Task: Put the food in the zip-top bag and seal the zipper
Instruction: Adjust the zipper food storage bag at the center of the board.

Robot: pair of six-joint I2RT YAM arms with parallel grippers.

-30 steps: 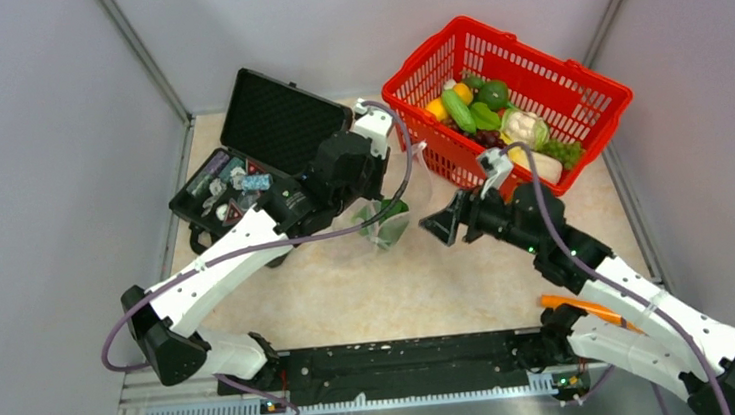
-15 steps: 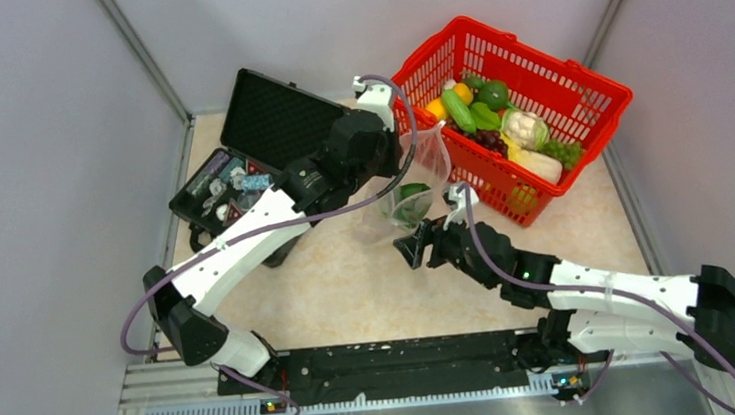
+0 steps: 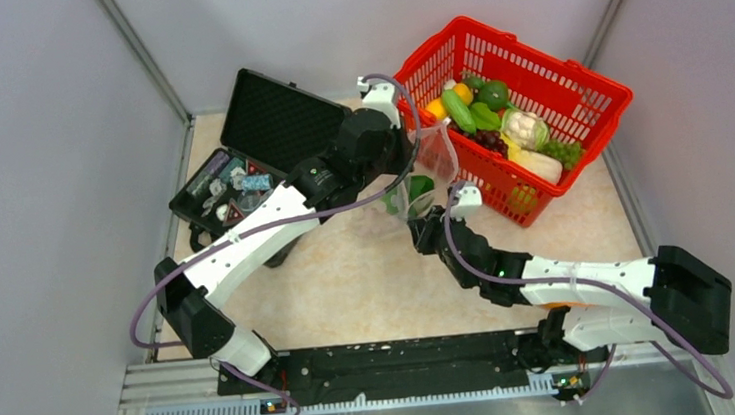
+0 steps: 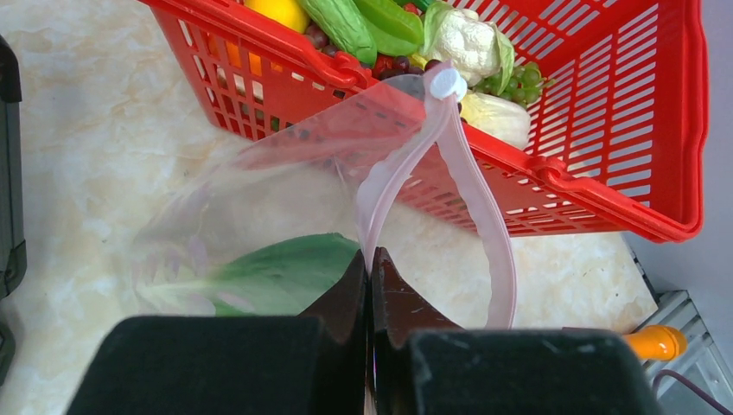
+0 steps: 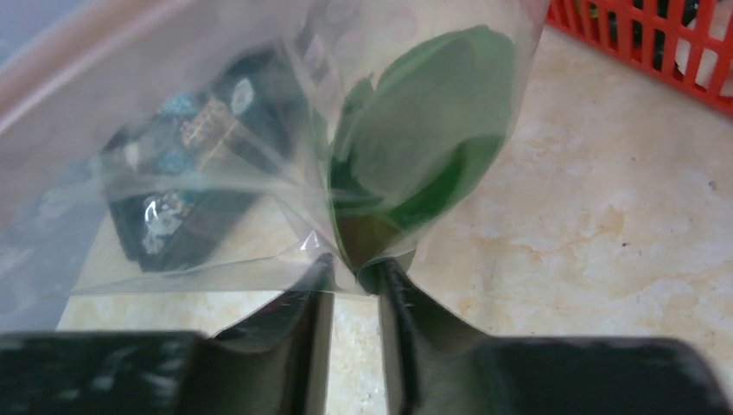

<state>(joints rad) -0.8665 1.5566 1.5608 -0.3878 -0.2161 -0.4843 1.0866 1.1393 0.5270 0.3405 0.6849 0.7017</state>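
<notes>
The clear zip-top bag (image 3: 423,175) hangs above the table beside the basket, with a green leafy piece of food (image 4: 277,277) inside. My left gripper (image 4: 370,259) is shut on one end of its pink zipper (image 4: 484,216). The zipper's two strips bow apart in an open loop up to a white slider (image 4: 447,84). My right gripper (image 5: 356,272) pinches the bag's bottom fold (image 5: 328,246) just under the green piece (image 5: 423,147), its jaws nearly together. More food (image 3: 484,115) lies in the red basket.
The red mesh basket (image 3: 589,83) stands at the back right, right behind the bag. An open black case (image 3: 266,126) with small trinkets (image 3: 231,184) sits at the back left, under my left arm. An orange handle (image 4: 657,341) shows near the right arm's base.
My left gripper lifted the bag up and right toward the basket. The right arm swung left under the bag and its jaws closed from wide open onto the bag's bottom.
</notes>
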